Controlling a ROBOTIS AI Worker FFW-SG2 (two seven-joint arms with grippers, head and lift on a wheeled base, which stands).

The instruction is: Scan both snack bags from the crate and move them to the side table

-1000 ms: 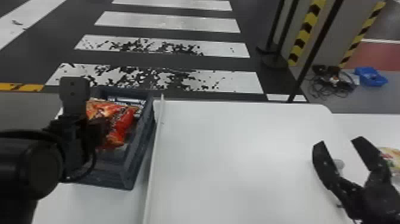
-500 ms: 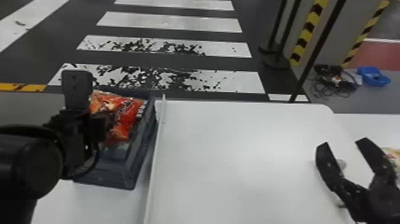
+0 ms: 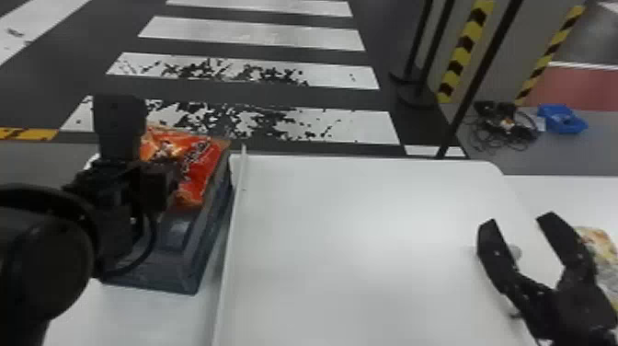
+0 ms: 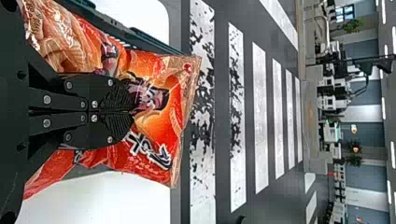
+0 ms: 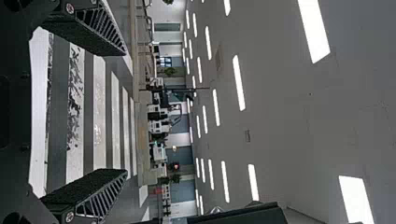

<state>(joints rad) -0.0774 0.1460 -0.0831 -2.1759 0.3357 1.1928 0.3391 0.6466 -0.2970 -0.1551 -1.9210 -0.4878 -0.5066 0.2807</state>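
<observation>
In the head view my left gripper (image 3: 158, 184) is over the dark crate (image 3: 184, 271) at the left, beside an orange-red snack bag (image 3: 202, 165). Seen from the left wrist, the gripper (image 4: 130, 112) is shut on the snack bag (image 4: 159, 126), fingers pressed together on its printed front. The bag covers much of the crate's far part. On the right, my right gripper (image 3: 519, 230) stands open above the white table, nothing between its fingers; the right wrist view also has this gripper (image 5: 125, 112) wide apart. Right of it lies another package (image 3: 602, 248), partly cut off.
A thin raised white edge (image 3: 232, 221) runs between the crate and the white table (image 3: 358, 257). A small pale round object (image 3: 516, 251) sits by the right gripper. Beyond the table stand black poles; cables and a blue tray (image 3: 562, 119) lie on the floor.
My left gripper has lifted slightly with the snack bag, which now sits higher over the crate and shows larger. The right gripper has stayed nearly in place.
</observation>
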